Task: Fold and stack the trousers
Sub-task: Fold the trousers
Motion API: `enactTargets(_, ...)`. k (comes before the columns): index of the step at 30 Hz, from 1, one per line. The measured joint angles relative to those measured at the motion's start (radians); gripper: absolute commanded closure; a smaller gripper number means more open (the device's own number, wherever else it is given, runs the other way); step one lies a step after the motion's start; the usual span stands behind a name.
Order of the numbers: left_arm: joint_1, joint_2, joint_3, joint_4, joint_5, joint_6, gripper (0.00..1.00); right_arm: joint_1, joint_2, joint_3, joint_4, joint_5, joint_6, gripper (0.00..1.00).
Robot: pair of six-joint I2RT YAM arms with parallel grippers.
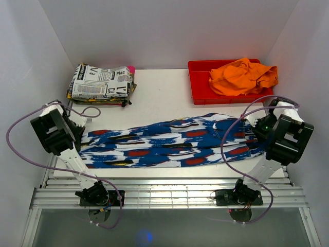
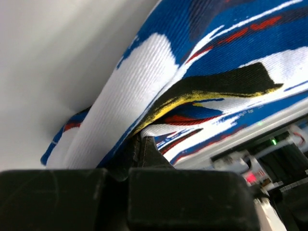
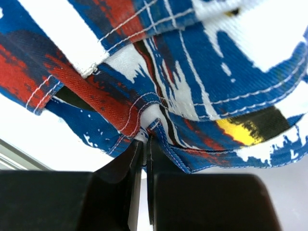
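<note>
Royal-blue, white-streaked cloth trousers [image 1: 169,143] are lying across the white table [image 1: 164,98], the left gripper [image 2: 139,144] clenching their 9 o'clock end and the right gripper [image 3: 146,144] their 3 o'clock end, seemingly beginning a fold needing synchronized lifting.

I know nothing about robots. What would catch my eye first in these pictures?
The bright blue, white and red trousers stretch across the middle of the table, the left tool and the right tool each shut on one end. At the back right an orange cloth spills from a red tray; at the back left lies a newspaper-print folded cloth.
</note>
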Motion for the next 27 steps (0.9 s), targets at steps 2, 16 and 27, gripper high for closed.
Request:
enactTargets(2,-0.032,0.034,0.081,0.016,-0.001,-0.026,1.00,0.018,0.012,0.013,-0.006,-0.001,0.023,0.92)
enactTargets(16,-0.066,0.079,0.445,0.176,0.192,-0.040,1.00,0.032,0.032,0.348,-0.179,-0.175,0.093,0.92)
enactTargets(27,0.117,-0.100,0.336,0.145,0.371,0.104,1.00,-0.043,-0.269,0.070,-0.212,-0.275,-0.077,0.92)
